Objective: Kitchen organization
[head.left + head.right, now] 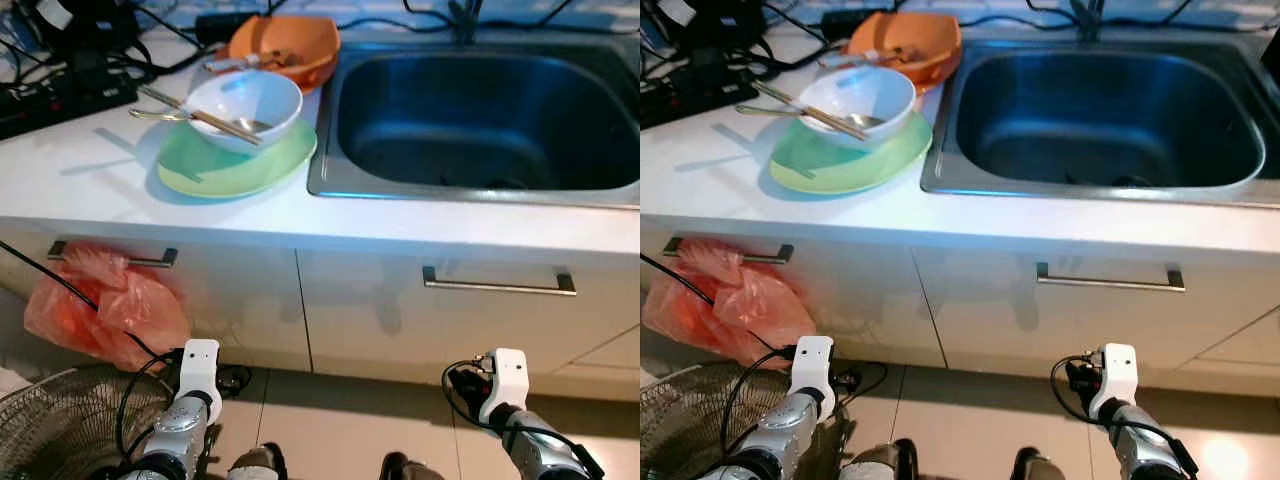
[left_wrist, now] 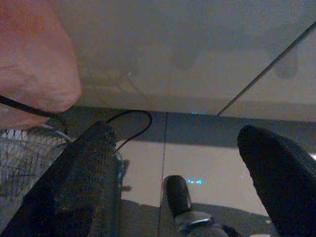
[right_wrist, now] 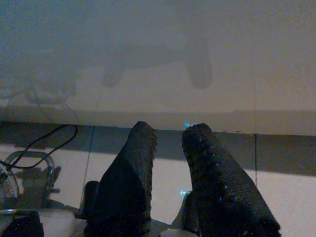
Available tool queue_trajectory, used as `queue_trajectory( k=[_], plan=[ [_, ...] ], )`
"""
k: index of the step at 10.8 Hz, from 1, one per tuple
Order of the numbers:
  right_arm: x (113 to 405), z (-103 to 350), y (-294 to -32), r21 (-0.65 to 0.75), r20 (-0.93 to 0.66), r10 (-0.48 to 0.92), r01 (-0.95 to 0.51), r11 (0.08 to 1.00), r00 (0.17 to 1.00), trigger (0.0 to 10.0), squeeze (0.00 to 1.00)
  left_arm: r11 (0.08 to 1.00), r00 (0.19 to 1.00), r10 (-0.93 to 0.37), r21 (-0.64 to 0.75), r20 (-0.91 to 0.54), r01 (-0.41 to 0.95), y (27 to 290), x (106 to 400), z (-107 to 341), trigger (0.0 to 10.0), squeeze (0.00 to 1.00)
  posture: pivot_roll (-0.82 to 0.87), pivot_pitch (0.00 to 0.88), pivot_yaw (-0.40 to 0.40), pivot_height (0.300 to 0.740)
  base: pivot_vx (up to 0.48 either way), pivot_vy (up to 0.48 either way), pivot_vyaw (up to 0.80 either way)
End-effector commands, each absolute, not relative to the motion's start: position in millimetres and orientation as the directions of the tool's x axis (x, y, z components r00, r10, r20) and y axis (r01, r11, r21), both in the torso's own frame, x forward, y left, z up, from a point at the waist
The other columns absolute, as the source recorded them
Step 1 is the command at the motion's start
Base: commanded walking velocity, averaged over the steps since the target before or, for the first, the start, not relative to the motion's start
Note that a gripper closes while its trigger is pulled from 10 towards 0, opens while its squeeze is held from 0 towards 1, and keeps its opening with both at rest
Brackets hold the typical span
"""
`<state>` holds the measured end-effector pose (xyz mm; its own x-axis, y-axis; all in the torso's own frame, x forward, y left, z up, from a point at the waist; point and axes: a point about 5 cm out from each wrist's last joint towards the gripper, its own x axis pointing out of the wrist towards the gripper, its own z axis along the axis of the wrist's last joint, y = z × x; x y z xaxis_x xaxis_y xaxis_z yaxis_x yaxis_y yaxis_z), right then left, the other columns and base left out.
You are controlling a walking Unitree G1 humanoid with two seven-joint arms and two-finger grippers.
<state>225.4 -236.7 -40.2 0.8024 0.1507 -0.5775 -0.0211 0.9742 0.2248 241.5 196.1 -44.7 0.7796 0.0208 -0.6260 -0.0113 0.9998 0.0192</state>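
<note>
White bowl [image 1: 245,105]: sat on green plate [image 1: 236,160], near counter's front edge, just left of sink [image 1: 480,120]; chopsticks [image 1: 200,115] and spoon [image 1: 175,115] lay across its rim.
Orange bowl [image 1: 285,48]: stood behind, touching the sink's back-left corner.
Counter [image 1: 80,170]: left bare in front of plate; cables and power strip [image 1: 60,95] crowded the back left.
Cupboard doors [image 1: 400,310]: closed below; red bag [image 1: 105,305] hung from left handle.
Left gripper [image 2: 187,177]: hung low by wire basket [image 1: 60,425], fingers spread wide, holding nothing.
Right gripper [image 3: 168,168]: hung low before cupboard, fingers nearly together, holding nothing.
</note>
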Motion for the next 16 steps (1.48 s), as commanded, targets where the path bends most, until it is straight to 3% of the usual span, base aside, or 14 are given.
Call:
queue_trajectory(
  k=[1,6,16],
  plan=[
    [221,-44,-238,0.234,-0.599,0.139,0.007,0.972,0.789,10.0,0.00,1.000,0.771,0.029,0.014,-0.636,-0.027,196,240,-46,10.0,0.00,0.13,0.089,0.047,0.740,0.000,0.000,0.00],
    [219,-44,-243,0.221,-0.610,0.146,-0.010,0.975,0.779,10.0,0.00,0.995,0.751,0.084,0.015,-0.655,-0.098,208,228,-52,10.0,0.00,0.15,0.114,0.047,0.740,0.000,0.000,0.00],
    [219,-45,-239,0.232,-0.607,0.151,-0.008,0.973,0.780,10.0,0.00,0.996,0.745,0.078,0.022,-0.663,-0.085,208,225,-54,10.0,0.00,0.16,0.108,0.063,0.740,0.000,0.000,0.00]
  ],
)
